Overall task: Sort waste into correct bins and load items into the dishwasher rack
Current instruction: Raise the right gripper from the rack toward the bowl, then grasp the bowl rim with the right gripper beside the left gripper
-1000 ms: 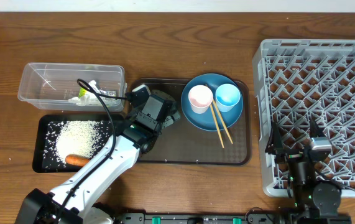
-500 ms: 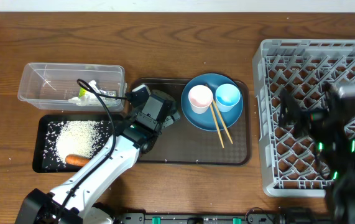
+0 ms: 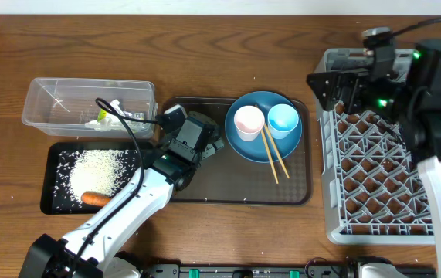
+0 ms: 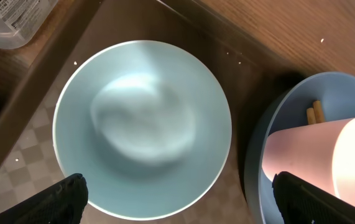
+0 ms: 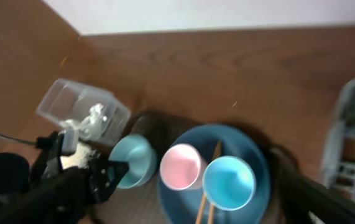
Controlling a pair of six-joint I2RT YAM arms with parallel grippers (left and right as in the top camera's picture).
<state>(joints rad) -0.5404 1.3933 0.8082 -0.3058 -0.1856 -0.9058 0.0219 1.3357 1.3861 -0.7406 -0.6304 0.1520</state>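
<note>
The grey dishwasher rack (image 3: 374,185) is seen just to the right of the brown tray (image 3: 228,189), with nothing loaded in the part that shows. The large blue plate (image 3: 251,150) lies on the tray's far right part. The black tray (image 3: 54,202) lies against the brown tray's left edge, and the clear tub (image 3: 50,100) stands beyond that, off the brown tray's far left corner.

The right gripper (image 3: 334,86) is held above the gap between the brown tray and the rack. In the blurred right wrist view its fingers show at the two lower corners, spread wide, with nothing between them.

The left gripper (image 3: 197,139) hangs over the brown tray's left part. The light blue bowl (image 4: 143,127) is hidden beneath it in the overhead view, but the left wrist view shows it upright on the tray, flanked by widely parted fingertips (image 4: 68,193) that do not touch it.

The pink cup (image 3: 249,122) and light blue cup (image 3: 283,120) stand side by side on the plate, the chopsticks (image 3: 273,154) slanting beside them. A heap of rice (image 3: 100,170) and the carrot (image 3: 95,198) lie in the black tray; the wrapper (image 3: 106,116) and tissue (image 5: 92,117) lie in the tub.
</note>
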